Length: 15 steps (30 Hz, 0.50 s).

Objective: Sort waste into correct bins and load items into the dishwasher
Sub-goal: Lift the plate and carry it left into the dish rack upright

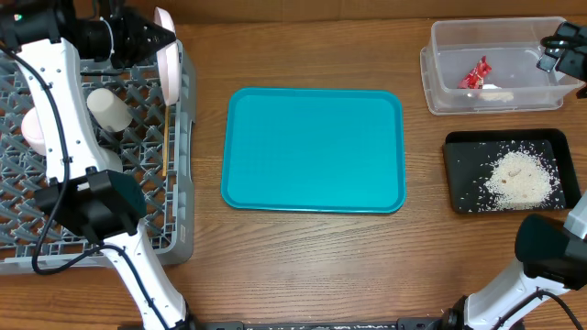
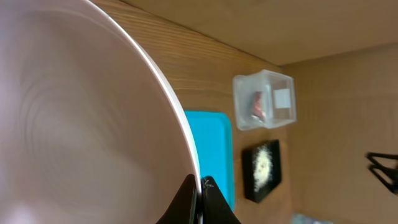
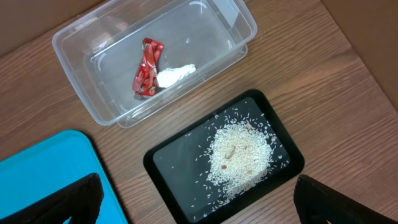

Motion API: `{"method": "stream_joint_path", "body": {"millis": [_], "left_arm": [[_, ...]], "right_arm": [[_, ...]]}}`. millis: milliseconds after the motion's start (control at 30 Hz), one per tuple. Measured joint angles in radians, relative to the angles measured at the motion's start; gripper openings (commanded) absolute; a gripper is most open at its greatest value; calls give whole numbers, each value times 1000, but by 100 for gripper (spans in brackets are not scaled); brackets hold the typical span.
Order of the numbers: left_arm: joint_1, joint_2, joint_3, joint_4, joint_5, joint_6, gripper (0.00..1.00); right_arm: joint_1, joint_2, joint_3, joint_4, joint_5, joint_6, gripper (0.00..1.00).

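Left gripper (image 2: 199,196) is pinched shut on the rim of the white plate (image 2: 81,124), holding it on edge at the far right corner of the dish rack (image 1: 182,211). Lower it straight between the grid pegs, upright, and let go only once its bottom edge is seated. Your right gripper (image 1: 554,52) hangs wide open above the clear tub (image 1: 440,92).

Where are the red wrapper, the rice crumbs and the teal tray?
red wrapper (image 3: 147,67), right wrist view, middle of its red body.
rice crumbs (image 3: 239,155), right wrist view, centre of the pile.
teal tray (image 1: 312,151), overhead view, bare floor.
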Motion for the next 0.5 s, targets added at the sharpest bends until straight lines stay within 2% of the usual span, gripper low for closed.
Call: {"method": "stream_joint_path", "body": {"millis": [400, 433, 467, 500], "left_arm": [[37, 88, -19, 17, 62, 26, 4], [44, 89, -19, 16, 62, 27, 7], [47, 90, -19, 14, 63, 28, 20], [54, 90, -19, 13, 65, 31, 45]], "right_arm": [[0, 0, 0, 0, 0, 0, 100], [0, 0, 0, 1, 0, -1, 100], [0, 0, 0, 0, 0, 0, 100], [0, 0, 0, 0, 0, 0, 100]]}}
